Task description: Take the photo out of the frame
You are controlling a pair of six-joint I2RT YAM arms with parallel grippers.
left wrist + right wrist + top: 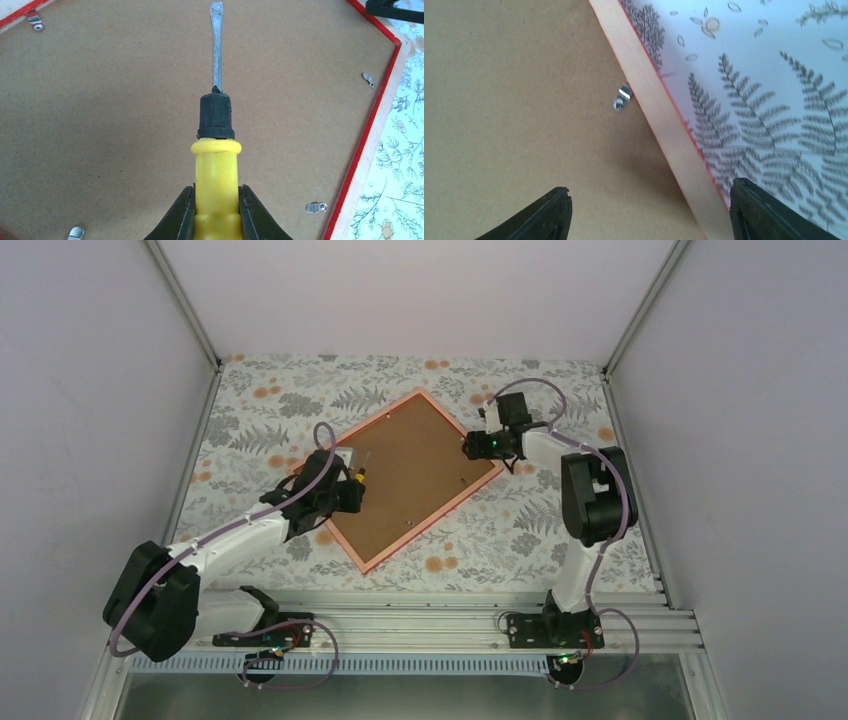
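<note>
The frame [420,480] lies back-up on the table [560,530], long axis running near-left to far-right, the left claw [216,197] at its left corner pinching a screwdriver [216,165] aimed across its back, the right claw [649,200] spread over its right corner.

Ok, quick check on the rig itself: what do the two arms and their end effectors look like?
Both match: the left arm and right arm have white links, bulky black joint housings and a thin purple cable looping alongside. A small green light glows near the right wrist. The left end effector and right end effector each have two dark, tapered fingers.
</note>
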